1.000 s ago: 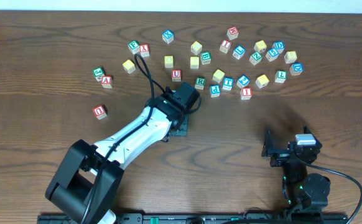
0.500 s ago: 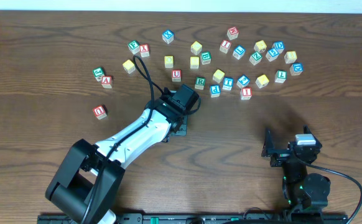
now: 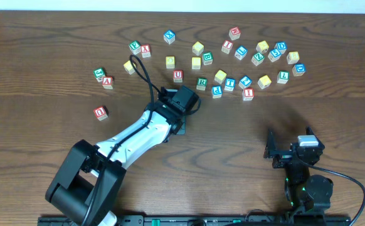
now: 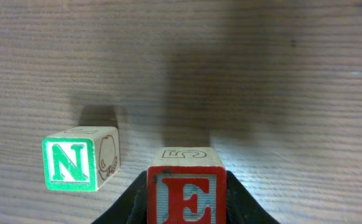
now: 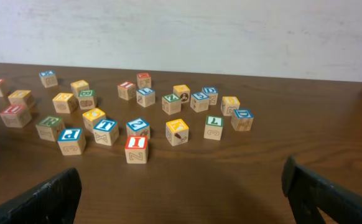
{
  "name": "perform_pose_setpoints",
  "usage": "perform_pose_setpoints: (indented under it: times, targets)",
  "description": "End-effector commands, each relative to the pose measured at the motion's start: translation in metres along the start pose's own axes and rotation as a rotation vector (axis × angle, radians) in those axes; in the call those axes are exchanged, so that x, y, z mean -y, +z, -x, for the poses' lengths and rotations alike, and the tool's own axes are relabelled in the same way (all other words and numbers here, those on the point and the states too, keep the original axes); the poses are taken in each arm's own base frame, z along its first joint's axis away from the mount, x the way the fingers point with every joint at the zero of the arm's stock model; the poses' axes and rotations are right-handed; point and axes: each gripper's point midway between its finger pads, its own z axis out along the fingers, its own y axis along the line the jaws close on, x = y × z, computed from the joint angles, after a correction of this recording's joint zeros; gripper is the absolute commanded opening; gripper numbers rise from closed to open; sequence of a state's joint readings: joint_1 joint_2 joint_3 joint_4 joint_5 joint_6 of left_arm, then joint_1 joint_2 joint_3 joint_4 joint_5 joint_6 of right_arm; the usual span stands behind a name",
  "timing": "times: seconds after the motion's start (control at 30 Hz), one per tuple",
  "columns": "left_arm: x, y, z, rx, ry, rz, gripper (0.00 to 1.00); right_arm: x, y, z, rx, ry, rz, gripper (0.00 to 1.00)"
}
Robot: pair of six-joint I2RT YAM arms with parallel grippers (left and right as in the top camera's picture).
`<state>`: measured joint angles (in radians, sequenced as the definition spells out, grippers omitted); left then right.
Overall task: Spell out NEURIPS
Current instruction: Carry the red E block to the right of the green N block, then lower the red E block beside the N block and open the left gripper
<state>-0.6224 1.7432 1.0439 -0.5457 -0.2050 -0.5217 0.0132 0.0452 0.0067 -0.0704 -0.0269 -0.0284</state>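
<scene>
In the left wrist view my left gripper is shut on the red E cube, its black fingers pressing both sides. The green N cube stands on the table just left of it, a small gap apart. From overhead the left gripper is at mid-table, and both cubes are hidden under the arm. In the scattered group behind lie the red U, green R, blue P and red I. My right gripper hangs open and empty at the near right.
Several other letter cubes lie scattered across the far side, from a green and red pair at the left to a blue one at the right. A lone red cube sits left of the left arm.
The left gripper with the E cube has shifted slightly toward the far side. The right arm has not moved.
</scene>
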Motion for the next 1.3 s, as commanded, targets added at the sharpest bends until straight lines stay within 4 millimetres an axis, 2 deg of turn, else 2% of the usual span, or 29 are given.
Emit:
perform_pose_setpoints:
  times: [0.0, 0.67, 1.27]
  targets:
    - [-0.012, 0.006, -0.004, -0.002, -0.030, 0.026, 0.14, 0.001, 0.000, -0.001, -0.002, 0.018, -0.004, 0.99]
    - [-0.022, 0.016, -0.007, -0.011, -0.060, 0.028, 0.14, 0.001, 0.000, -0.001, -0.002, 0.018, -0.004, 0.99]
    - [-0.023, 0.020, -0.010, -0.007, -0.061, 0.025, 0.15, 0.001, 0.000, -0.001, -0.003, 0.018, -0.004, 0.99]
